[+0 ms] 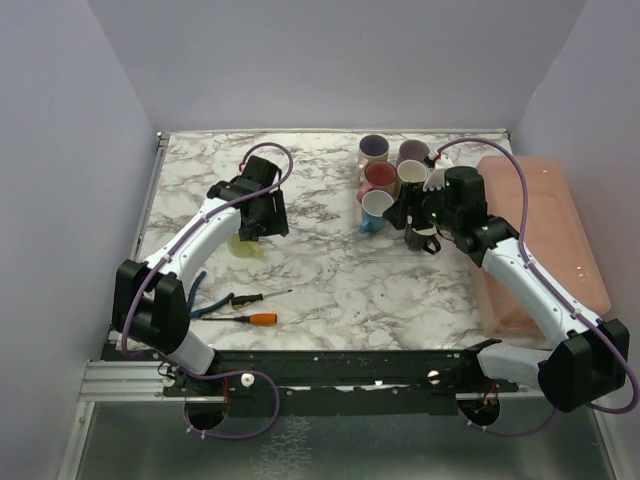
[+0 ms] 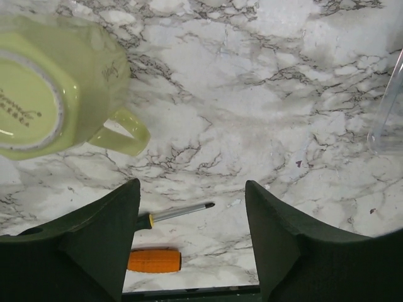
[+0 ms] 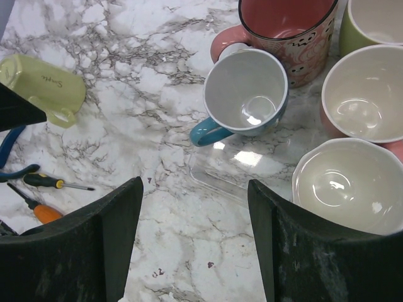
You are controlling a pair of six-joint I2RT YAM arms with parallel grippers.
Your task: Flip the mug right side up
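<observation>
A pale yellow-green mug (image 1: 246, 246) stands upside down on the marble table left of centre. In the left wrist view the mug (image 2: 56, 88) sits at the upper left, its base facing up and its handle pointing right. It also shows small in the right wrist view (image 3: 44, 88). My left gripper (image 1: 262, 228) hovers just above and beside the mug, open and empty (image 2: 192, 189); the mug lies outside the jaws, to their upper left. My right gripper (image 1: 418, 232) is open and empty (image 3: 195, 185) over a group of mugs.
Several upright mugs stand at the back right, among them a blue-handled one (image 3: 245, 94) and a pink one (image 3: 286, 31). A clear plastic tray (image 3: 239, 167) lies by them. A pink bin (image 1: 545, 230) fills the right edge. Two screwdrivers (image 1: 262, 318) (image 1: 255, 297) and blue pliers (image 1: 200, 290) lie near left.
</observation>
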